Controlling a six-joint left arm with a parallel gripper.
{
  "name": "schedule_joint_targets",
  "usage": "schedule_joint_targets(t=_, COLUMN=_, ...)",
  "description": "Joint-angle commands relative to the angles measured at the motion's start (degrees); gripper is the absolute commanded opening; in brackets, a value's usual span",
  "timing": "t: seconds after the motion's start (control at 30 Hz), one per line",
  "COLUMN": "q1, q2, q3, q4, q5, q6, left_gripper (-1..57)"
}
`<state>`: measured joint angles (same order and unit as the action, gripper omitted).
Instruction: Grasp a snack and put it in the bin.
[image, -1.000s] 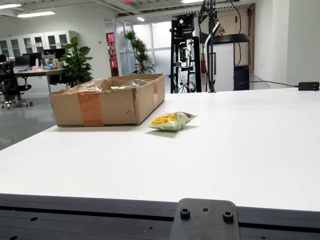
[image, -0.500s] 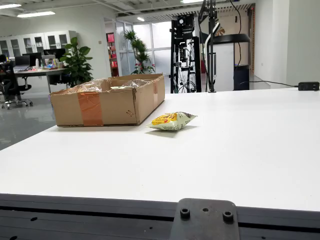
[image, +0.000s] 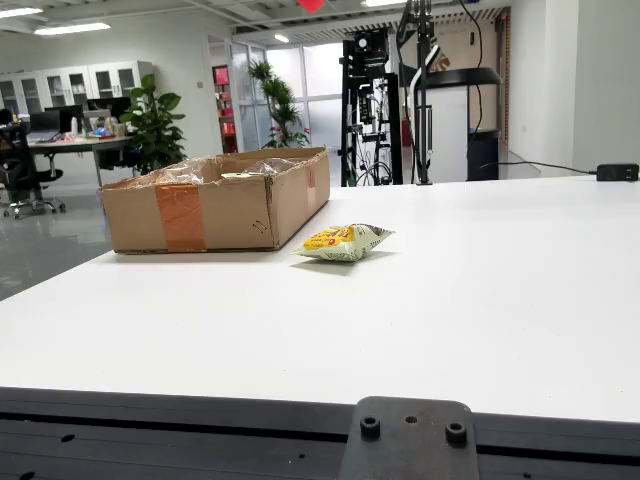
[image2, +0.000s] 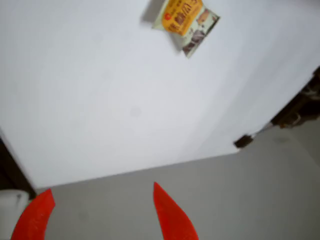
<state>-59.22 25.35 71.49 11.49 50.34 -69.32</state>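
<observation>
Fixed view, left to right: a cardboard bin (image: 215, 203), open-topped, lined with clear plastic and patched with brown tape, is seen standing on the far left part of the white worktop (image: 450, 300). Just to its right, apart from its corner, a yellow-green snack (image: 343, 241) packet is seen lying flat on the worktop. Farther right the surface is bare up to a small black box (image: 617, 172) with a cable at the far edge. Behind the worktop a black equipment rack (image: 372, 105) is visible; potted plants (image: 155, 125) and office desks are seen at left. A dark mounting plate (image: 410, 438) with screws is seen at the near edge. A small red part is glimpsed at the top edge.

Moving view: the pincer (image2: 102, 214) is shown from above by its two red fingertips (image2: 170, 215), spread wide apart and holding nothing, positioned over grey floor beyond the worktop's edge. The snack (image2: 186, 20) is seen lying well away from them, near the upper edge of the picture, on the worktop (image2: 100, 100).
</observation>
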Motion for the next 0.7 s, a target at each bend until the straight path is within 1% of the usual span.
schedule_joint_targets(t=0.03, q1=1.1, q2=6.2, q3=-7.7, q4=2.1, q5=4.9, q6=-6.4, left_gripper=38.0)
schedule_joint_targets(t=0.13, q1=1.8, q2=10.8, q3=-13.7, q4=4.0, q5=9.0, q6=-11.4, left_gripper=39.7)
schedule_joint_targets(t=0.3, q1=3.2, q2=17.7, q3=-22.3, q4=5.5, q5=15.1, q6=-20.1, left_gripper=41.1)
schedule_joint_targets(t=0.37, q1=3.8, q2=20.5, q3=-26.0, q4=5.9, q5=17.3, q6=-20.7, left_gripper=41.7)
schedule_joint_targets(t=0.47, q1=4.6, q2=24.3, q3=-30.5, q4=6.4, q5=19.3, q6=-20.7, left_gripper=42.5)
schedule_joint_targets(t=0.7, q1=6.3, q2=31.0, q3=-36.1, q4=6.9, q5=21.6, q6=-20.7, left_gripper=45.3)
